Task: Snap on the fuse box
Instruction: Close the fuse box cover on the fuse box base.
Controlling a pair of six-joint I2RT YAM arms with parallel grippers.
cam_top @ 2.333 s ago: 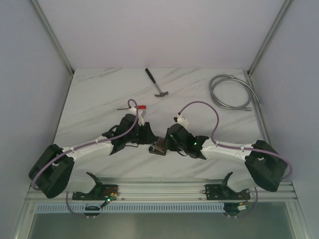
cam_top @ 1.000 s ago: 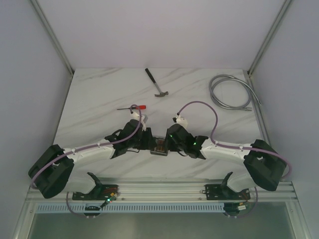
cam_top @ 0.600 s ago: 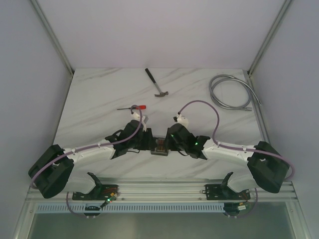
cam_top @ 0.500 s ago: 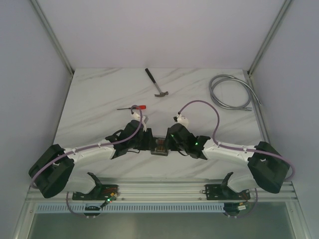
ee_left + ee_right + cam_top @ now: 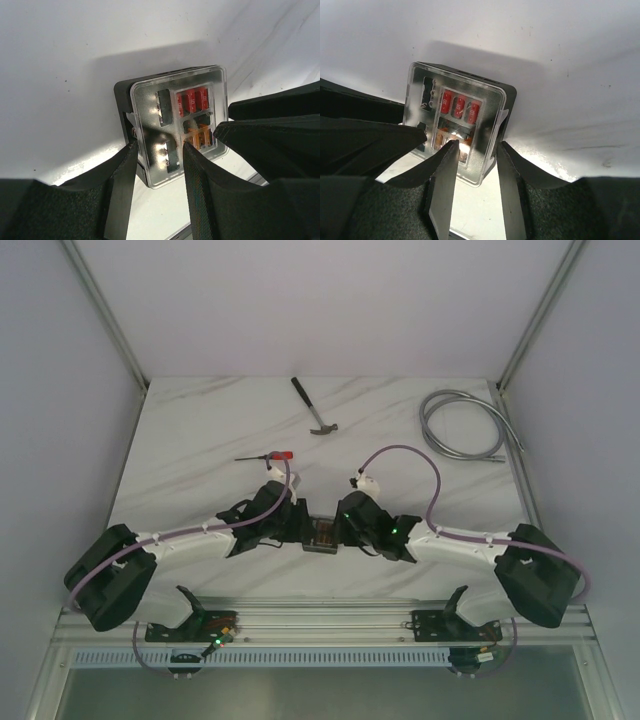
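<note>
The fuse box [image 5: 322, 533] lies flat on the marble table near its front edge, between my two wrists. It is a black square base under a clear cover [image 5: 175, 115], with red and orange fuses showing through [image 5: 460, 107]. My left gripper [image 5: 160, 146] comes at it from the left with jaws partly apart: one fingertip at the box's left edge, the other on the cover. My right gripper [image 5: 476, 144] mirrors this from the right, open, with one tip on the cover and one at the right edge. Neither clamps the box. In the top view the wrists [image 5: 300, 525] [image 5: 345, 525] partly hide only its sides.
A hammer [image 5: 315, 408] lies at the back middle of the table. A coiled grey hose [image 5: 462, 425] sits at the back right. A small red-handled tool [image 5: 268, 455] lies just behind the left wrist. The aluminium rail [image 5: 320, 622] with the arm bases runs close in front of the box.
The left gripper has closed in on the box from the left. The left wrist has come down a little, and the right has hardly moved. The box now lies level between them.
</note>
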